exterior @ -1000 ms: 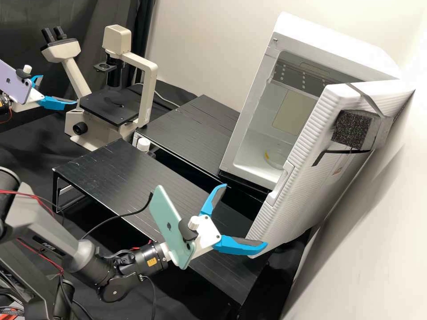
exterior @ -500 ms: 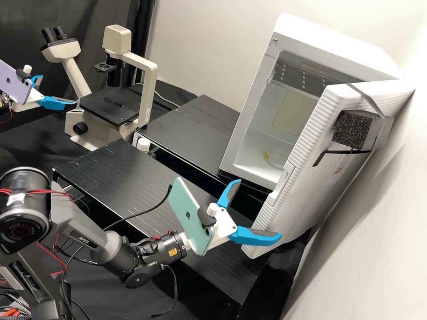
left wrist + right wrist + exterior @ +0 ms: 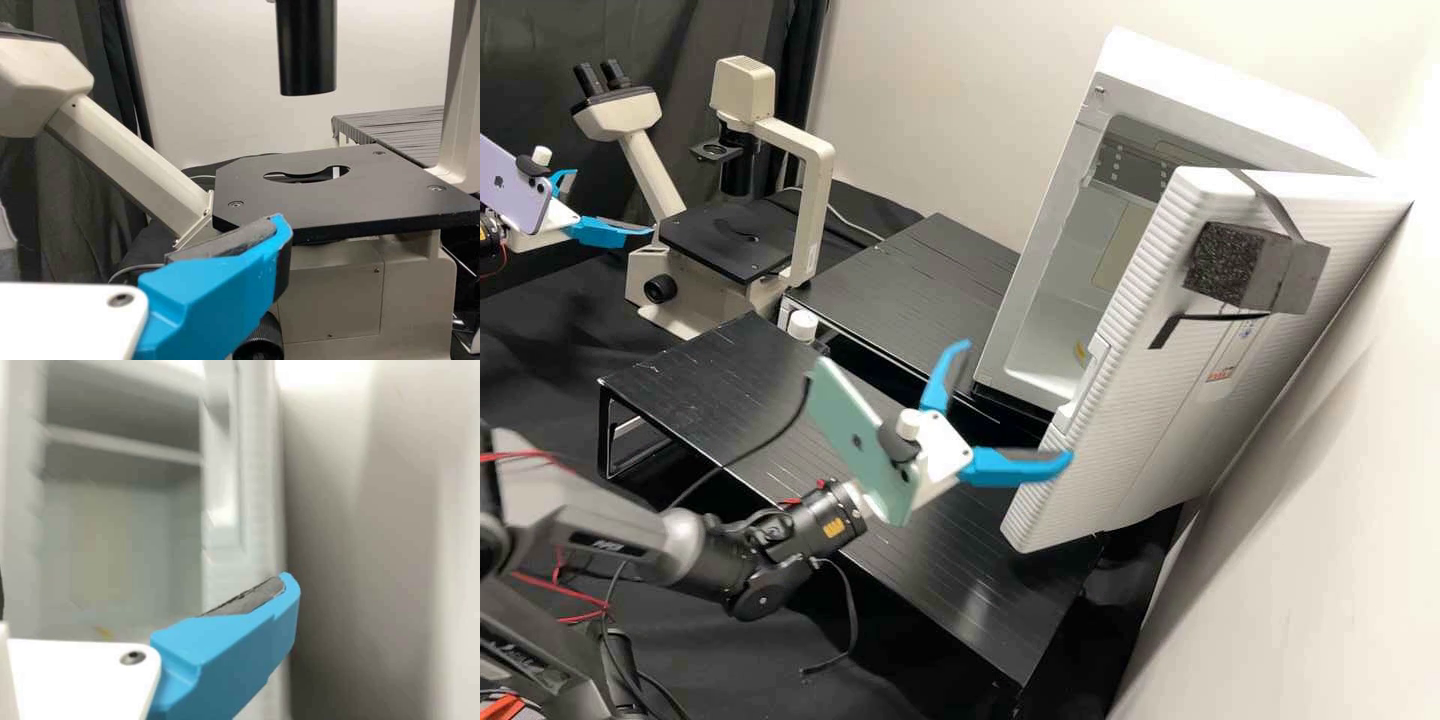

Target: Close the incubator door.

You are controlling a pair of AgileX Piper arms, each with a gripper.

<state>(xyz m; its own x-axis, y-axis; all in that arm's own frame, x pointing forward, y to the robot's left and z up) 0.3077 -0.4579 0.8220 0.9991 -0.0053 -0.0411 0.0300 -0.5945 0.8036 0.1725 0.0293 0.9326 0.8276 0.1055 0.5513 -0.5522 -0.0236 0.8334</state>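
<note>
Plainly, in the high view the door (image 3: 1140,400) is left open on the incubator (image 3: 1220,90). The right gripper (image 3: 1015,402) is spread wide – released – near the incubator's door. The left gripper (image 3: 613,203), also released, is held well apart from the incubator, near the microscope (image 3: 817,200).

In the left wrist view, the microscope's black stage (image 3: 330,210) is seen beyond a blue finger (image 3: 210,300).

In the right wrist view, the incubator's open door is seen beyond a finger (image 3: 232,660); whether they touch cannot be told.

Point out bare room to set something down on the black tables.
Bare: the rear black table between cream microscope and white incubator; the front table at its microscope end. Crowded: its other end, by the right gripper and ribbed white door.
</note>
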